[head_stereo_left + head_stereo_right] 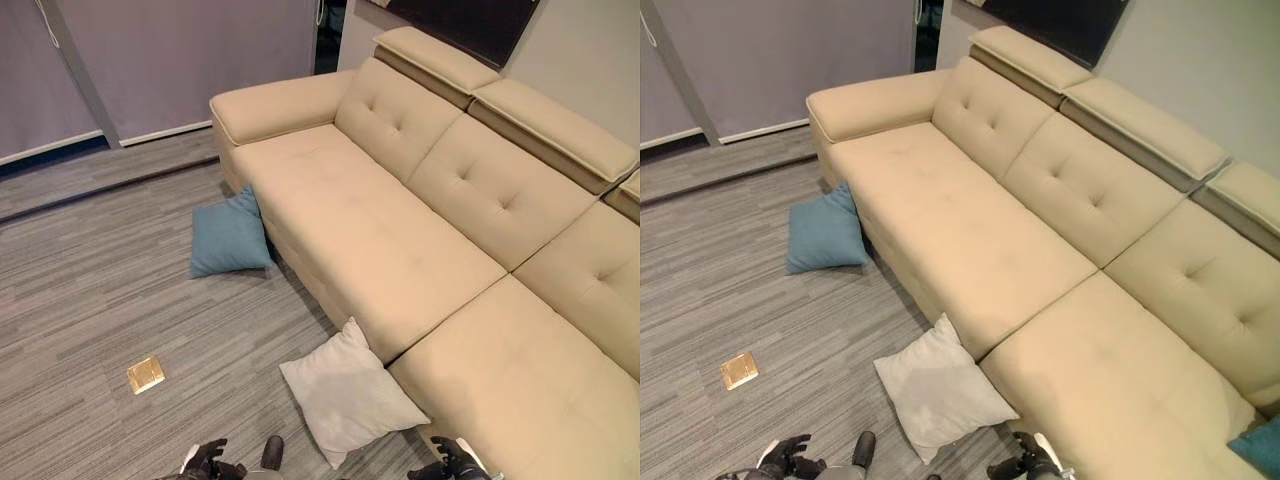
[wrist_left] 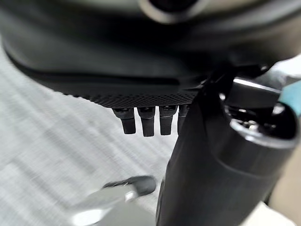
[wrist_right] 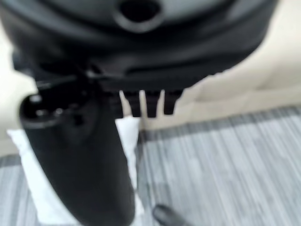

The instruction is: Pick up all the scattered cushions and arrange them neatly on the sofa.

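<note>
A long cream sofa (image 1: pixel 400 240) runs from the far left to the near right. On the floor, a blue cushion (image 1: pixel 228 236) leans against the sofa's base near its armrest. A white cushion (image 1: pixel 347 392) lies on the floor, tilted against the sofa front close to me. A teal cushion (image 1: pixel 1257 446) sits on the seat at the sofa's near right end. My left hand (image 1: pixel 205 462) and right hand (image 1: pixel 455 464) hang low at the bottom edge, both relaxed and holding nothing. The white cushion (image 3: pixel 33 193) shows past the right hand (image 3: pixel 141 47). The left hand (image 2: pixel 141 70) hangs over grey floor.
A brass floor plate (image 1: pixel 146 374) is set in the striped grey carpet (image 1: pixel 110 290) to my left. Grey wall panels (image 1: pixel 180 60) close off the back, with a dark doorway (image 1: pixel 328 35) beside the sofa's armrest.
</note>
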Controlling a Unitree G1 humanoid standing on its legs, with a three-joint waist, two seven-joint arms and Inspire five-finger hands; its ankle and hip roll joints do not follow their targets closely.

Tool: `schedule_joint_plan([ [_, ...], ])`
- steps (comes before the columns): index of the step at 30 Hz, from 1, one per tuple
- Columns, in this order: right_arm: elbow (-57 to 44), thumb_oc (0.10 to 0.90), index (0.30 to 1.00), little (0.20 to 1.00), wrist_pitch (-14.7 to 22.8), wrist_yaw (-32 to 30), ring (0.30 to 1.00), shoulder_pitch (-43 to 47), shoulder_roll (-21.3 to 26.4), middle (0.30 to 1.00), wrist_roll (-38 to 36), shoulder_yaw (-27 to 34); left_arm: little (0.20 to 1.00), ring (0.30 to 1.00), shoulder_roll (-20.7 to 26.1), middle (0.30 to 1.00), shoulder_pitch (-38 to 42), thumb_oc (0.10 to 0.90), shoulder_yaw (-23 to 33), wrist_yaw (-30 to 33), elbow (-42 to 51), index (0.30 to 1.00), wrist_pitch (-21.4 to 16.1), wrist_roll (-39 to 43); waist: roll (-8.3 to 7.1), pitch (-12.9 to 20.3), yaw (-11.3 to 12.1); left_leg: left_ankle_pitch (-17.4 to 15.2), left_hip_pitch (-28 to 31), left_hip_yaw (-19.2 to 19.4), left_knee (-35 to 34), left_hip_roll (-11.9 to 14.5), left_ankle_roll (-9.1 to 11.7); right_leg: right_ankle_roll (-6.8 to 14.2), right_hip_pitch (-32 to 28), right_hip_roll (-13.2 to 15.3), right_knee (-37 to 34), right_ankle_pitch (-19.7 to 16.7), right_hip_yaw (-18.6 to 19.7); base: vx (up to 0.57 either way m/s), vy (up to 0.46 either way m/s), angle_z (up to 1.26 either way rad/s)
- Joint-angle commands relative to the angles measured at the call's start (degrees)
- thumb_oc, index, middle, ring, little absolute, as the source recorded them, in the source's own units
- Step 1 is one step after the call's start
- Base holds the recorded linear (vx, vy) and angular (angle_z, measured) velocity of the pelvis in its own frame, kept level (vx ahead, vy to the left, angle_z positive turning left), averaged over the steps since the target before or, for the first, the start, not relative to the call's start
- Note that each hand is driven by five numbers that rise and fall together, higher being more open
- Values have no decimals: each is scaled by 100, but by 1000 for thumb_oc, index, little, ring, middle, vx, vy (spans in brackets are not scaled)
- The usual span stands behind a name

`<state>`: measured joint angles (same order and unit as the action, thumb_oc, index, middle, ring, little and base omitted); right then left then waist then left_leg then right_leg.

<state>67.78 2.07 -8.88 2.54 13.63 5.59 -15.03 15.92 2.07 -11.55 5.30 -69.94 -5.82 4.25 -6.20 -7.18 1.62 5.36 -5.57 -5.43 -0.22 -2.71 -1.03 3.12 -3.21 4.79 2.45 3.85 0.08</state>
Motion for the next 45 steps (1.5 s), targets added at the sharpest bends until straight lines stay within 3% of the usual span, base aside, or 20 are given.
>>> schedule_joint_plan([
  [1, -234, 800, 900, 900, 83, -102, 900, 194, 204, 900, -93, 37, 900, 900, 50, 900, -47, 800, -34, -53, 49, 900, -120, -173, 45, 131, 148, -846, -134, 86, 547, 171, 149, 412, 490, 96, 523, -118, 27, -51, 200, -97],
  [2, -245, 800, 900, 900, 77, -105, 900, 229, 197, 900, -88, 27, 900, 900, 77, 900, -36, 800, -18, -49, 65, 900, -116, -146, 73, 97, 182, -862, -111, 171, 531, 192, 116, 436, 593, 169, 654, -149, -101, -115, 242, -105],
  [3, -292, 800, 900, 900, 101, -134, 900, 320, 191, 900, -83, 34, 900, 900, 130, 900, -9, 800, 19, -44, 72, 900, -109, -91, 146, 32, 339, -892, -45, 411, 497, 266, 85, 392, 740, 486, 927, -182, -917, -122, 227, -107],
  [4, -303, 800, 900, 900, 115, -141, 900, 345, 190, 900, -65, 18, 900, 900, 148, 900, -9, 800, 37, -58, 72, 900, -109, -74, 171, 23, 403, -902, 3, 519, 467, 283, 73, 350, 725, 619, 985, -169, -1387, -88, 174, -140],
  [5, -304, 800, 900, 900, 115, -141, 900, 345, 190, 900, -65, 18, 900, 900, 148, 900, -8, 800, 37, -58, 72, 900, -109, -74, 171, 15, 398, -901, 13, 514, 464, 280, 72, 352, 716, 622, 988, -165, -1392, -25, 120, -129],
  [6, -282, 800, 900, 900, 121, -138, 900, 366, 191, 900, -46, 3, 900, 900, 171, 900, -28, 800, 78, -70, 66, 900, -102, -67, 189, 26, 414, -888, 81, 572, 391, 261, 49, 294, 734, 599, 1052, -141, -1639, 5, 79, -85],
  [9, -275, 800, 900, 900, 135, -148, 900, 392, 226, 900, 3, -56, 900, 900, 204, 900, -97, 800, 126, -88, 29, 900, -100, -86, 181, 54, 419, -877, 198, 728, 292, 184, 15, 279, 777, 349, 1049, -60, -1852, -10, 84, -16],
  [11, -284, 800, 900, 900, 141, -169, 900, 387, 264, 900, 18, -68, 900, 900, 186, 900, -174, 800, 165, -91, -9, 900, -104, -93, 166, 61, 513, -892, 263, 965, 246, 167, 38, 262, 711, 368, 855, -42, -2311, -48, 14, -48],
  [12, -285, 800, 900, 900, 141, -186, 900, 387, 269, 900, 21, -92, 900, 900, 170, 900, -186, 800, 176, -86, -21, 900, -100, -95, 183, 43, 516, -880, 284, 986, 227, 176, 59, 201, 689, 321, 756, 23, -2358, -47, -55, -71],
  [14, -294, 800, 900, 900, 135, -177, 900, 351, 296, 900, 14, -95, 900, 900, 143, 900, -213, 800, 196, -88, -31, 900, -100, -143, 157, 75, 436, -892, 280, 961, 257, 131, 66, 181, 648, 111, 440, -13, -1977, -7, -84, -53],
  [20, -308, 800, 900, 900, 148, -232, 900, 287, 439, 900, -31, -42, 900, 900, 0, 900, -151, 800, 66, -167, 101, 900, -105, -175, 220, 70, 335, -1092, 99, 1050, 833, 135, 218, 114, 367, 46, -66, -132, -1918, 1, -28, 0],
  [22, -308, 800, 900, 900, 151, -254, 900, 319, 482, 900, -32, -68, 900, 900, -41, 900, -97, 800, -26, -171, 156, 900, -111, -100, 229, 17, 367, -1057, -99, 704, 1023, 185, 344, 63, 344, 17, -32, -61, -1747, -20, 83, -19],
  [26, -272, 800, 900, 900, 164, -272, 900, 310, 479, 900, -28, -88, 900, 900, -68, 900, -25, 800, -90, -140, 122, 900, -104, -80, 177, 13, 369, -929, -276, 430, 973, 345, 421, 80, 333, 74, -16, -58, -1621, 30, 79, -29],
  [27, -253, 800, 900, 900, 158, -277, 900, 304, 483, 900, -20, -88, 900, 900, -75, 900, 6, 800, -125, -133, 108, 900, -104, -76, 168, 3, 372, -858, -348, 273, 948, 427, 459, 91, 333, 83, 3, -48, -1564, 106, 240, -24],
  [28, -213, 800, 900, 900, 131, -278, 900, 285, 522, 900, 15, -88, 900, 900, -92, 900, 42, 800, -177, -104, 127, 900, -108, -10, 204, -8, 402, -657, -434, -210, 791, 587, 551, 106, 304, 84, 60, 5, -1383, 86, 206, -21],
  [30, -249, 800, 900, 900, 120, -260, 900, 270, 559, 900, 61, -72, 900, 900, -112, 900, 59, 800, -204, -98, 139, 900, -111, -15, 250, -6, 388, -623, -391, -362, 680, 643, 590, 153, 291, 135, 111, 33, -1281, 95, 256, -30],
  [34, -255, 800, 900, 900, 101, -224, 900, 273, 536, 900, 175, -74, 900, 900, -136, 900, 82, 800, -289, -142, 92, 900, -89, -195, 304, 32, 316, -687, -222, -342, 567, 616, 581, 257, 365, 305, 197, -18, -1172, 68, 254, -27],
  [40, -364, 800, 900, 900, 28, -170, 900, 367, 338, 900, 213, -155, 900, 900, -45, 900, 154, 800, -332, -146, 120, 900, -87, -327, 270, -156, 300, -944, -180, 15, 698, 309, 271, 527, 840, 726, 616, -337, -826, -1, 282, -33],
  [44, -464, 800, 900, 900, 48, -177, 900, 419, 272, 900, 197, -208, 900, 900, 68, 900, 143, 800, -263, -117, 94, 900, -84, -344, 294, -284, 361, -984, -179, 248, 708, 294, 163, 493, 1078, 849, 841, -415, -996, -38, 145, -67],
  [45, -468, 800, 900, 900, 73, -176, 900, 408, 267, 900, 155, -204, 900, 900, 114, 900, 123, 800, -238, -115, 70, 900, -85, -335, 287, -309, 345, -966, -193, 278, 710, 239, 114, 439, 1136, 705, 941, -365, -1048, 11, 170, -29],
])
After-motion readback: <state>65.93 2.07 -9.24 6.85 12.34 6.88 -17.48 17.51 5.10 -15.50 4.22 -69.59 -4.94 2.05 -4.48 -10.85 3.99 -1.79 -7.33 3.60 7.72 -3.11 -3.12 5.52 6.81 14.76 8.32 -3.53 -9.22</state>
